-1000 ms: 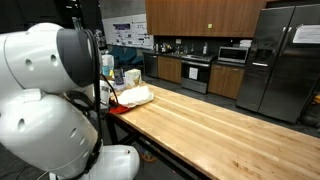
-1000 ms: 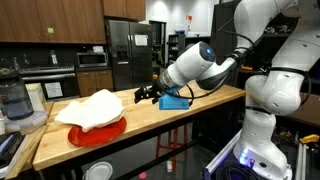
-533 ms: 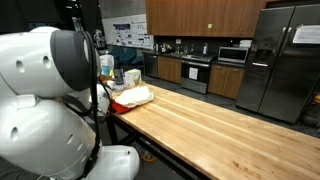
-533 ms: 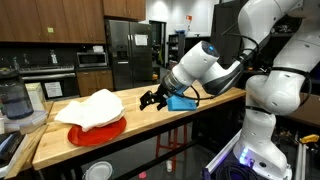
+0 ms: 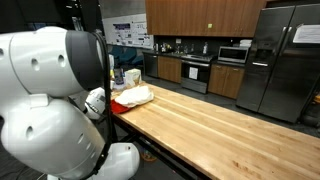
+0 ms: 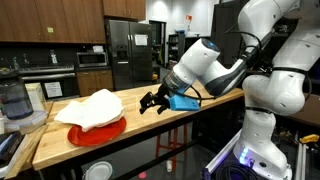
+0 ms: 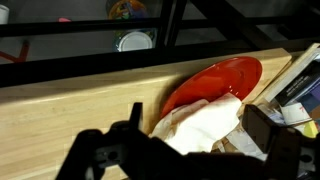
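Gripper [image 6: 152, 101] hangs low over the wooden counter [image 6: 135, 118], jaws spread wide and nothing held between them. White cloth [image 6: 95, 107] lies heaped on a red plate [image 6: 100, 135] on the same counter, near the gripper but clear of it. In the wrist view the cloth [image 7: 205, 125] covers part of the plate [image 7: 220, 78], and both show between the dark fingers [image 7: 100, 152].
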You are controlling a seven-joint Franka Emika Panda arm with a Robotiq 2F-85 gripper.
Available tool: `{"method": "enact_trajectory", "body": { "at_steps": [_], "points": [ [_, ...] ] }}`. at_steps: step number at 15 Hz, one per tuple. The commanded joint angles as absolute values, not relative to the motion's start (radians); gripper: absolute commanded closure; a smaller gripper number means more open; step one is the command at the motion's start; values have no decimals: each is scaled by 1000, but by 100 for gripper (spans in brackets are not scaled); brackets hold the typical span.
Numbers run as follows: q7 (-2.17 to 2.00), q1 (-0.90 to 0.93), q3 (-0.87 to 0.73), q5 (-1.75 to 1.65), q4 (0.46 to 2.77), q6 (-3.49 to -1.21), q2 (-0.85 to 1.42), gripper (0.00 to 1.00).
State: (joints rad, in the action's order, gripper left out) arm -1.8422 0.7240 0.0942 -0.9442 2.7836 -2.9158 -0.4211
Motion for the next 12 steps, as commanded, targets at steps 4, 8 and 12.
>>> {"method": "enact_trajectory", "body": {
  "at_steps": [4, 8, 12],
  "points": [
    [-1834, 839, -14, -845, 2778, -2889, -459, 0],
    [-1826, 823, -3, -861, 2771, -2906, -432, 0],
    [-1829, 823, -4, -861, 2771, -2905, -436, 0]
  ]
}}
